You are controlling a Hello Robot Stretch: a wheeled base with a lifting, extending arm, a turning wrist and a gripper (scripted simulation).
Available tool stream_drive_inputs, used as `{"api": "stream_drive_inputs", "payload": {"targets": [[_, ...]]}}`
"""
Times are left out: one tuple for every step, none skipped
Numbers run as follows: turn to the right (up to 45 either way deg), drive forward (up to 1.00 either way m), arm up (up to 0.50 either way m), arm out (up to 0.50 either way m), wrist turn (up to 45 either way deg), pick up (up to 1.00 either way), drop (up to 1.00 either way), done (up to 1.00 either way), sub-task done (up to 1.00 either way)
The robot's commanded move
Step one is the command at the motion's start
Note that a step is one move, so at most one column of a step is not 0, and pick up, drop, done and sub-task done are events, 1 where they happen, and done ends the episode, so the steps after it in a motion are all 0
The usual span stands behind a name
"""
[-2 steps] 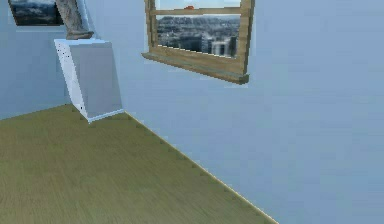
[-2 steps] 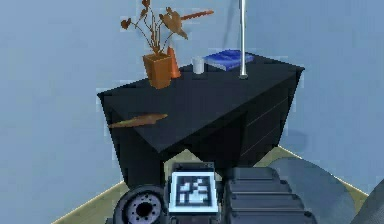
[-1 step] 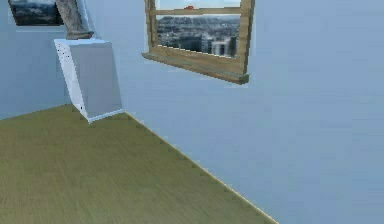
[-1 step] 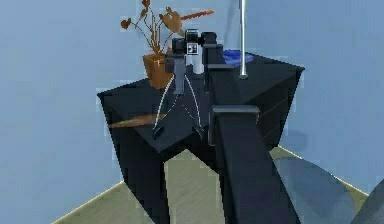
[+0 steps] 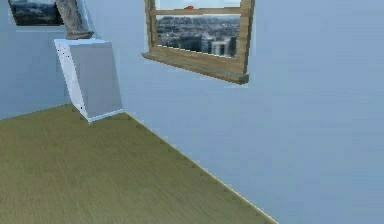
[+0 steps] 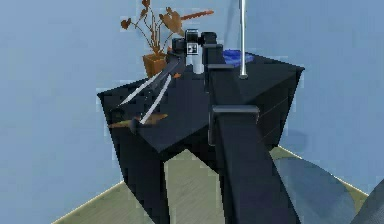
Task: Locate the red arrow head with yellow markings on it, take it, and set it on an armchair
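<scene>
On the black square bench (image 6: 262, 82), two thin pale fingers (image 6: 142, 93) slant out from the dark arm (image 6: 240, 150) toward the arm side view's left. A small reddish-brown blob (image 6: 126, 123) lies on the bench at their tips, near its edge; it may be the red arrow head, though it is too small to be sure. Its long axis is unreadable, and I cannot tell whether the fingers have hold of it or of anything.
</scene>
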Motion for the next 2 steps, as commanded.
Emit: {"api": "stream_drive_inputs", "payload": {"targets": [[0.0, 0.0, 0.0, 0.0, 45.0, 0.0, 0.0, 0.0, 0.0], [0.0, 0.0, 0.0, 0.0, 21.0, 0.0, 0.0, 0.0, 0.0]]}}
